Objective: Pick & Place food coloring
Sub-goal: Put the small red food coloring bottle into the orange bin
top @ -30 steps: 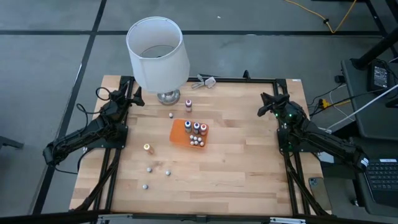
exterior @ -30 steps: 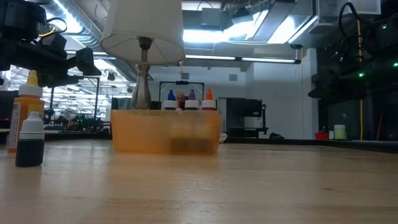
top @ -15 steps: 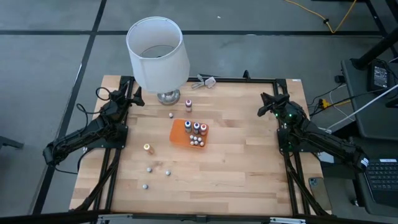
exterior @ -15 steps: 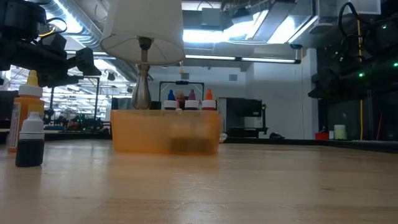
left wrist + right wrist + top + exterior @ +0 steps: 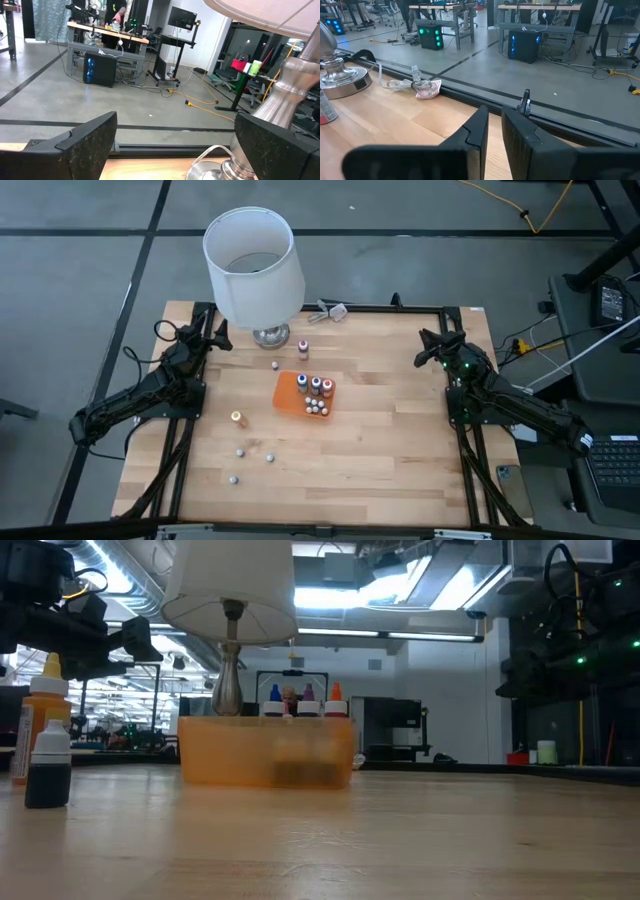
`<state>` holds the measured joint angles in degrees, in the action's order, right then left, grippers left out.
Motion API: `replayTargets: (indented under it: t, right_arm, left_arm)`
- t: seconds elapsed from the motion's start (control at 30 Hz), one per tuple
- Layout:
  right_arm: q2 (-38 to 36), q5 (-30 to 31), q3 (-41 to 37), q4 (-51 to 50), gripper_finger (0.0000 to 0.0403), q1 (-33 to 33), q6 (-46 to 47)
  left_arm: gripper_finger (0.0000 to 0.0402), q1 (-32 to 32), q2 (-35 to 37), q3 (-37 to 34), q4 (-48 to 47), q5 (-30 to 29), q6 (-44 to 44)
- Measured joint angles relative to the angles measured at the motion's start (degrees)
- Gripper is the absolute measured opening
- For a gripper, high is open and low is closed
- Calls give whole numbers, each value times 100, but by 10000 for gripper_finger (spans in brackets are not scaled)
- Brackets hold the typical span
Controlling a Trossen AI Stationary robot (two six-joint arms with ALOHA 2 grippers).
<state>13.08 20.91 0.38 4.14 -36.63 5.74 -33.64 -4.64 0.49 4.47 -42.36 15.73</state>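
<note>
Left gripper (image 5: 213, 333) stands wide and empty, right gripper (image 5: 428, 345) pinched shut — loose food coloring (image 5: 238, 418) sits well apart from both; a reach past the lamp (image 5: 253, 265) risks clipping it.

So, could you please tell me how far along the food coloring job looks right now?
Done: several small white-capped bottles stand in the flat orange tray. In hand: nothing; left gripper open, right gripper shut, both parked at the table's far corners. Left: loose bottles on the wooden table.
</note>
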Motion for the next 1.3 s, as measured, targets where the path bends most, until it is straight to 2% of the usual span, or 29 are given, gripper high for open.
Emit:
replayTargets:
  t: [0.67, 0.73, 0.9, 1.13, 1.3]
  right_arm:
    - [1, -1, 0, 0, 58, 0, -26]
    - [2, 0, 0, 0, 58, 0, -2]
    - [2, -2, 0, 0, 58, 0, -10]
    - [2, -1, 0, 0, 58, 0, -1]
    - [2, -2, 0, 0, 58, 0, -4]
  left_arm:
    - [391, 1, 0, 2, -9, 19, 157]
    - [391, 0, 0, 0, -18, 230, 390]
    - [391, 1, 0, 2, 121, 1180, 1262]
    - [391, 1, 0, 2, 89, 1369, 1914]
    - [391, 6, 0, 2, 17, 2189, 2106]
